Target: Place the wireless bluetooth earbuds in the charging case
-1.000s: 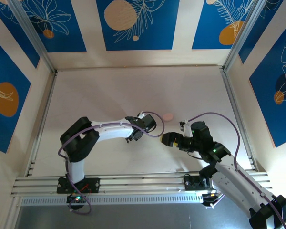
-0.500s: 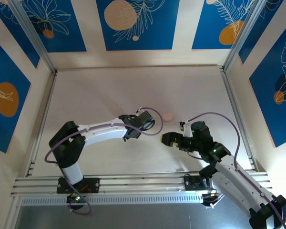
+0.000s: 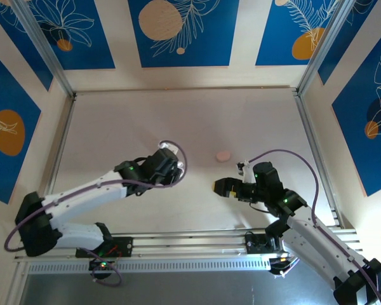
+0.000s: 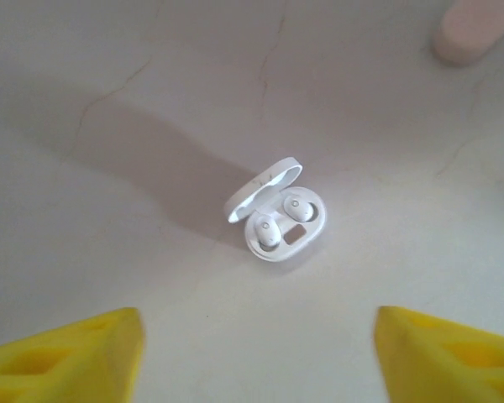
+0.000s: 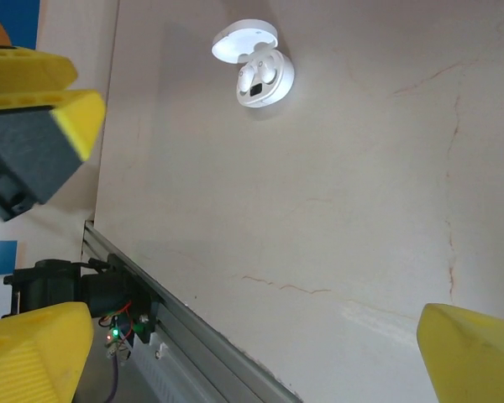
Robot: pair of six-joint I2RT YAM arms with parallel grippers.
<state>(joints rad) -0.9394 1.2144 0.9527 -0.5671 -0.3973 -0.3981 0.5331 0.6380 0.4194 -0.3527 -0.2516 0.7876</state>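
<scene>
The white charging case [image 4: 279, 225] lies open on the table, lid tipped back. Two white earbuds [image 4: 267, 232] sit in its wells. My left gripper [image 4: 256, 361] hangs above and short of the case, its yellow fingers [image 4: 63, 357] wide apart with nothing between them. In the top view the left gripper [image 3: 170, 168] is left of centre. The right wrist view shows the same case [image 5: 256, 71] far ahead, with a left finger [image 5: 42, 117] at the upper left. My right gripper [image 5: 256, 353] is open and empty, and in the top view [image 3: 221, 186] it points left.
A closed pale pink case [image 3: 223, 155] rests beyond the right gripper, and in the left wrist view [image 4: 473, 29] it lies at the top right. The aluminium rail [image 3: 190, 244] runs along the near table edge. Frame posts and patterned walls enclose the table.
My left gripper has opened and drawn back to the left, away from the white case. The right arm has barely moved.
</scene>
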